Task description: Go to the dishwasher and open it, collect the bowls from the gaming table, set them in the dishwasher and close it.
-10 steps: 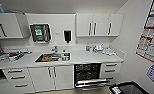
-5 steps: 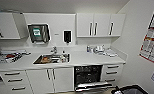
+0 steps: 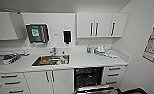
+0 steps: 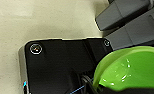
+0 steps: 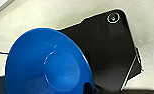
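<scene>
The white kitchenette faced the robot, dishwasher open. Grippers' closure — undeterminable. The green bowl and blue bowl appeared light, rigid, slippery — hold by rims.

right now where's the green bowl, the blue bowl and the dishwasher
green bowl [image 4: 133, 67]: left wrist view, on its shiny inner wall
blue bowl [image 5: 60, 68]: right wrist view, on the round bottom of its inside
dishwasher [image 3: 88, 77]: head view, on the dark open interior under the counter
</scene>
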